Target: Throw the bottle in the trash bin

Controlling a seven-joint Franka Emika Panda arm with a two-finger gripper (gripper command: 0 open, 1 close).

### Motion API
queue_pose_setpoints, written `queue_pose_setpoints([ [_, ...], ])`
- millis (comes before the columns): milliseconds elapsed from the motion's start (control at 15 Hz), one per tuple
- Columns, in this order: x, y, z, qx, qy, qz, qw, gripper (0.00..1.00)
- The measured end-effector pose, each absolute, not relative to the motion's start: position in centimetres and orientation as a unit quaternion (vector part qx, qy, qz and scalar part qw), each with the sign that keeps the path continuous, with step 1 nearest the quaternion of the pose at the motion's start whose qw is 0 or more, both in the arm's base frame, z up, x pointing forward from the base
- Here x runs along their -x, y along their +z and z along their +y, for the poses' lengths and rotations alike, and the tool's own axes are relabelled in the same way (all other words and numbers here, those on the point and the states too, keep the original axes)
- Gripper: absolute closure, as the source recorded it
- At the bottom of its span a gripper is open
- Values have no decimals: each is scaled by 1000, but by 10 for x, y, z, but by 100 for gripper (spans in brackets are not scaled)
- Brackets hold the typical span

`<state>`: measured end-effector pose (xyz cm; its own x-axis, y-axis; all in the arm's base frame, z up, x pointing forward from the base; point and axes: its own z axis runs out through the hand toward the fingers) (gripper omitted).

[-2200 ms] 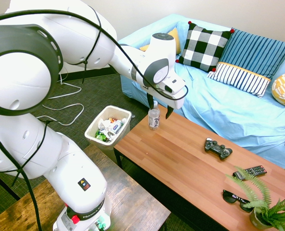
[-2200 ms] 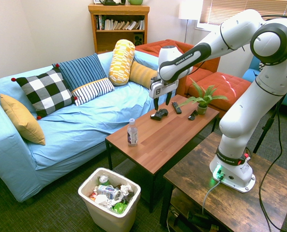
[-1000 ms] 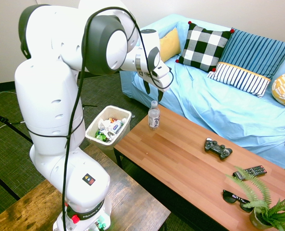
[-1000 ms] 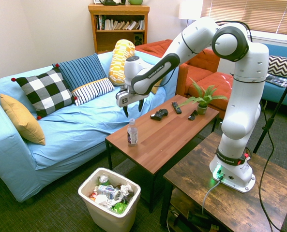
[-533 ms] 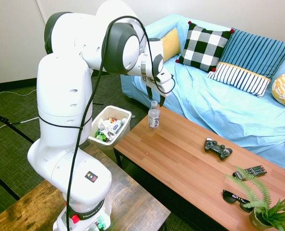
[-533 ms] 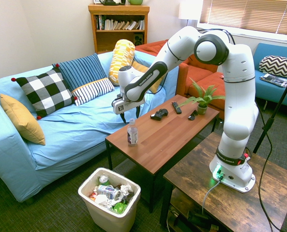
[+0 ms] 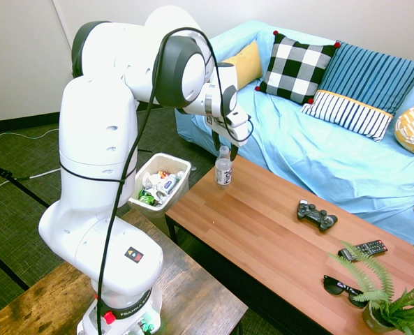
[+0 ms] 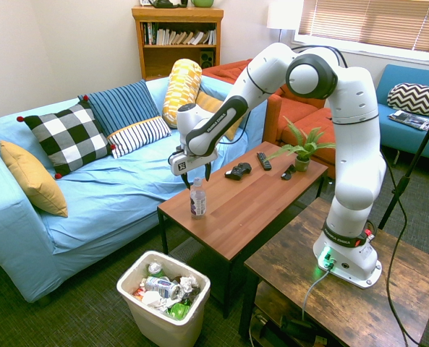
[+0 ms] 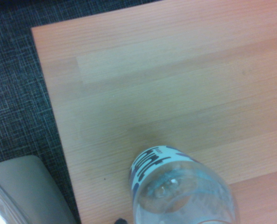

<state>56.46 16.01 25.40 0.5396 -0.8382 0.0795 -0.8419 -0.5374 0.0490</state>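
Dark-fingered gripper (image 8: 197, 173) spread open, poised just above the bottle (image 8: 197, 199), fingers pointing down on either side of the white cap. Bottle upright near the corner of the wooden coffee table (image 8: 250, 206), at the end closest to the trash bin. Clear bottle shoulder and pale label visible close up in the wrist view. White trash bin (image 8: 198, 303) on the carpet below that table end, holding crumpled wrappers.

"FRANKA" on arm base (image 7: 126, 305); bottle (image 9: 182, 186) print unreadable.
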Motion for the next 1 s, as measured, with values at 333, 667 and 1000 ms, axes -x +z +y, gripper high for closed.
queue_pose_setpoints([
  [333,-563,251,161,-875,19,-481,40,100],
  [667,-565,251,156,-873,19,-487,38,100],
  [1000,-567,252,153,-874,19,-485,32,100],
])
